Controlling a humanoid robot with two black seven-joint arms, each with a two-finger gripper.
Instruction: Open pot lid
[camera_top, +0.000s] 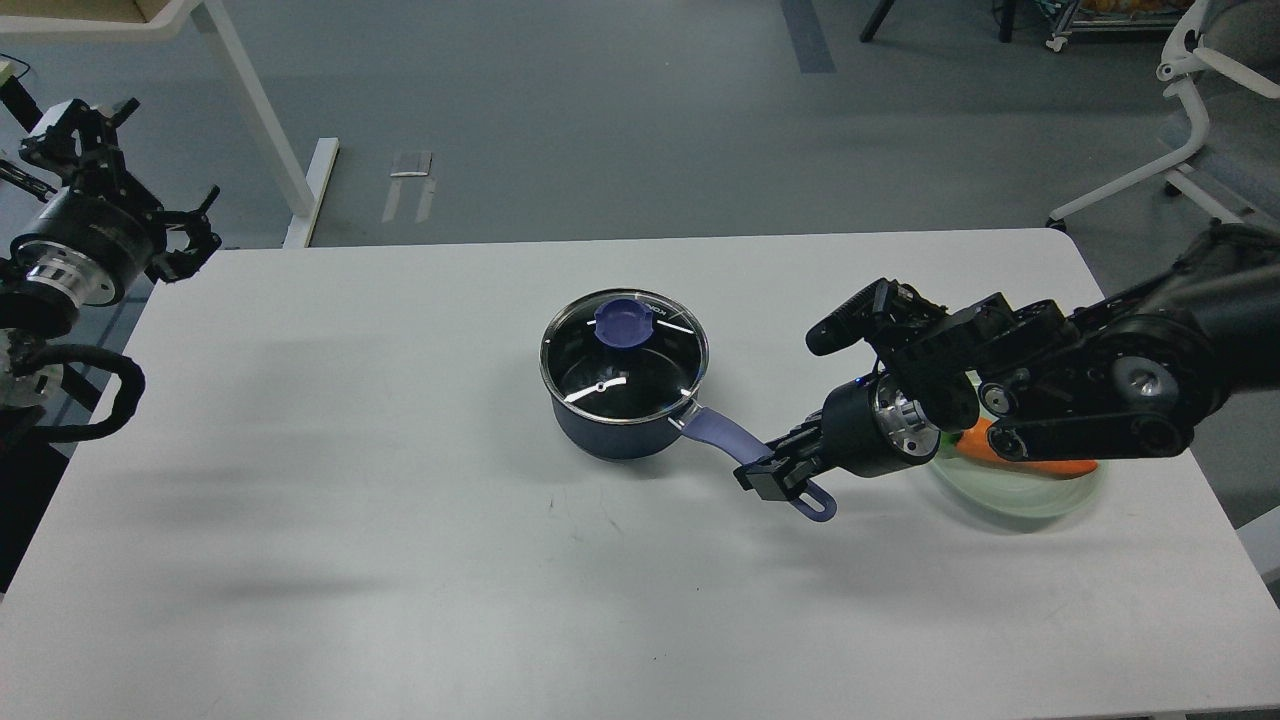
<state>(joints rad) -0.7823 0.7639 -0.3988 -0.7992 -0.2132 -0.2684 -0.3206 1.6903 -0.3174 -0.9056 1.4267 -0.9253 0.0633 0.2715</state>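
Observation:
A dark blue pot (620, 420) stands at the middle of the white table (350, 500). Its glass lid (624, 358) is in place on it, with a blue knob (622, 322) on top. The pot's purple handle (760, 462) points to the front right. My right gripper (772, 476) sits at the handle's outer end, and its fingers look shut on the handle. My left gripper (190, 232) hangs open and empty past the table's far left corner, far from the pot.
A pale green bowl (1030, 492) with an orange carrot (1030, 458) in it sits under my right forearm at the right of the table. A white chair base (1190, 170) and a table leg (260, 120) stand on the floor beyond.

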